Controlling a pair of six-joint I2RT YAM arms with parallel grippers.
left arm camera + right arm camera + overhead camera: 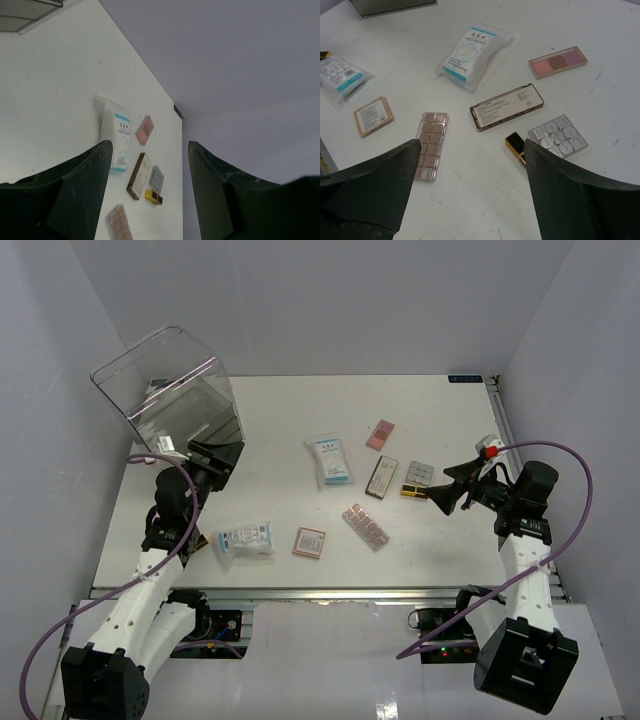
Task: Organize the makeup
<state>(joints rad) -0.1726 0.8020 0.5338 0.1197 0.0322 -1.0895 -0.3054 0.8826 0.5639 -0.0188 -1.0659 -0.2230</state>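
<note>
White bench (270, 420), grey walls. Makeup lies scattered mid-bench, nothing grouped: sachet (329, 460), second sachet (243, 539), pink palette (380, 434), brown palette (382, 477), pink strip (365, 526), square compact (309, 542), black-gold piece (412, 491). Clear box (170, 390) far left, tilted; contents unclear. Left claw (150, 150) wide, empty, beside box. Right claw (470, 150) wide, empty, near black-gold piece. Judgement: task barely started, all visible pieces left to sort.

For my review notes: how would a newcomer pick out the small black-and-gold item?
Find the right gripper, right side of the table. Just ahead of its tips, the black-and-gold item lies next to the grey round-pan palette, near the long brown palette. It is the smallest, darkest piece there.
</note>
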